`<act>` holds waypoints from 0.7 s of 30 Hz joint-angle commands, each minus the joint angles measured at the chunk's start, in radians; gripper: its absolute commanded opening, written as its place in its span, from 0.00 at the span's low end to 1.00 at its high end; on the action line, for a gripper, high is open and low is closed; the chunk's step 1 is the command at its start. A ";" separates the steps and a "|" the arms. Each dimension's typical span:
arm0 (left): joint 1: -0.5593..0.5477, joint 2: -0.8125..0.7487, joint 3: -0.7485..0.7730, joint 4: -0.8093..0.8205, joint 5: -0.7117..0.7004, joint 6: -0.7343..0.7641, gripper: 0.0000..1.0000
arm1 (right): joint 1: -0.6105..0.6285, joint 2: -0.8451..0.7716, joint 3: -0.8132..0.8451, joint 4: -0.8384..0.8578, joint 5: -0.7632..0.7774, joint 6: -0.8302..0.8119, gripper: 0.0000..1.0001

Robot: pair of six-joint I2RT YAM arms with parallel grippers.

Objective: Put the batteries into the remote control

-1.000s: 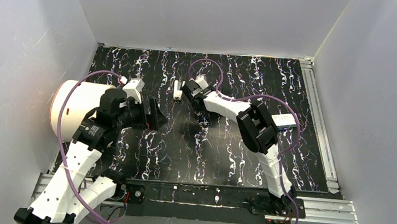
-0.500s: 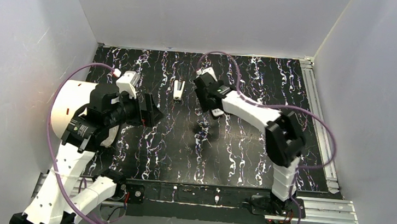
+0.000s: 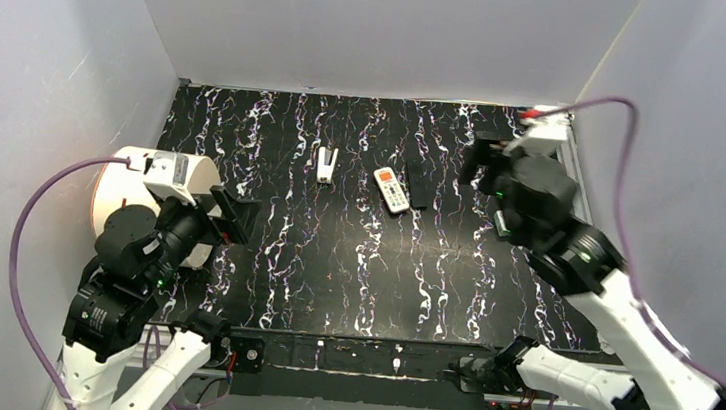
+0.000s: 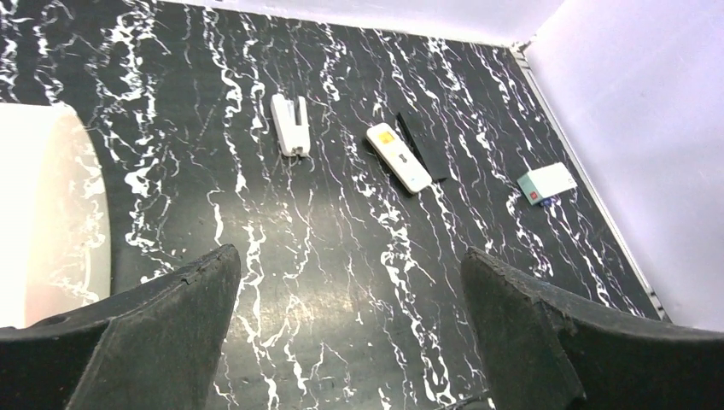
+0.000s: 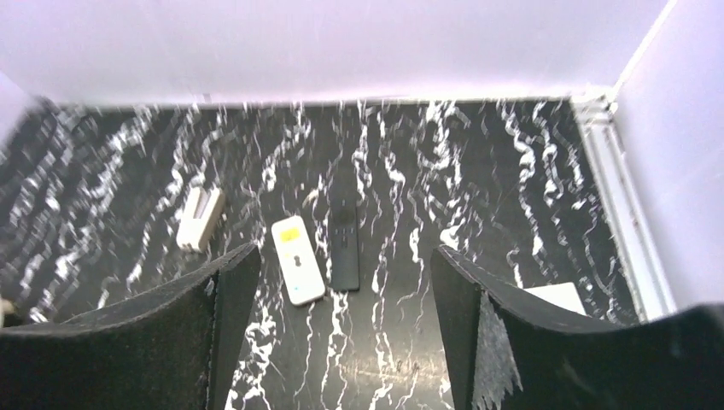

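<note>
A white remote with an orange patch (image 3: 392, 189) lies flat on the black marbled mat, with a slim black remote (image 3: 418, 183) beside it on the right. Both show in the left wrist view (image 4: 399, 159) (image 4: 421, 149) and the right wrist view (image 5: 297, 259) (image 5: 345, 242). A small white slotted piece (image 3: 327, 162) lies to their left. No batteries show in any view. My left gripper (image 3: 229, 216) is open and empty at the near left (image 4: 348, 256). My right gripper (image 3: 477, 159) is open and empty, raised right of the remotes (image 5: 346, 252).
A large white cylinder (image 3: 140, 189) stands at the mat's left edge beside my left arm. A small white box with a red mark (image 4: 546, 183) lies near the right rail (image 3: 580, 201). Grey walls close in the left, back and right sides.
My right arm has swung up and back from the mat's middle to the far right, uncovering the white and black remotes. My left arm has drawn back toward the near left.
</note>
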 commanded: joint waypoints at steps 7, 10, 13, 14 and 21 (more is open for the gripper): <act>0.005 -0.055 0.081 -0.097 -0.128 -0.001 0.98 | -0.003 -0.282 0.075 -0.125 0.090 -0.110 0.99; 0.005 -0.079 0.103 -0.106 -0.110 -0.017 0.98 | -0.003 -0.325 0.087 -0.145 0.176 -0.076 0.99; 0.004 -0.096 0.115 -0.105 -0.096 -0.036 0.98 | -0.003 -0.350 0.104 -0.152 0.232 -0.036 0.99; 0.005 -0.102 0.114 -0.105 -0.097 -0.039 0.98 | -0.003 -0.357 0.103 -0.146 0.236 -0.027 0.99; 0.004 -0.124 0.117 -0.114 -0.113 -0.049 0.98 | -0.003 -0.370 0.112 -0.144 0.254 0.012 0.99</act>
